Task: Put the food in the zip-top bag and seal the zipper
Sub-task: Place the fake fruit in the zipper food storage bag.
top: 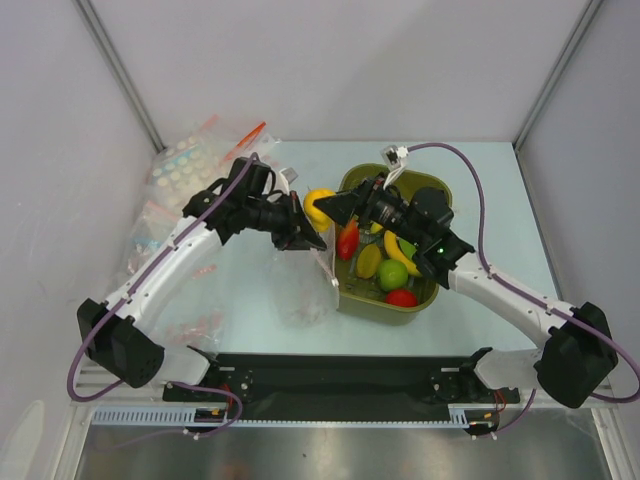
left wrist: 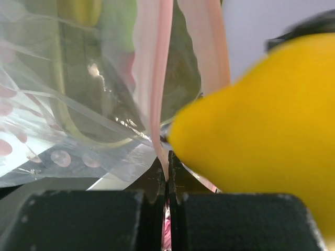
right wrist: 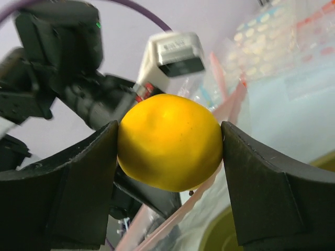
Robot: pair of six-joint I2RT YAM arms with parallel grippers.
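My left gripper (top: 303,238) is shut on the pink-red zipper (left wrist: 152,78) of the clear zip-top bag (top: 305,290), which hangs below it with its mouth spread. In the left wrist view the left gripper (left wrist: 167,157) pinches one strip edge-on. My right gripper (top: 322,208) is shut on a yellow pear (right wrist: 170,141), held right beside the left fingers at the bag's mouth. The pear (left wrist: 261,130) fills the right of the left wrist view. More food lies in the olive-green tub (top: 436,188): bananas (top: 401,250), a green apple (top: 392,274) and a red tomato (top: 402,297).
Clear bags printed with pastel dots (top: 185,165) are piled at the back left, and more plastic (top: 195,325) lies near the left arm's base. Enclosure walls rise on the left, back and right. The tub stands just right of the hanging bag.
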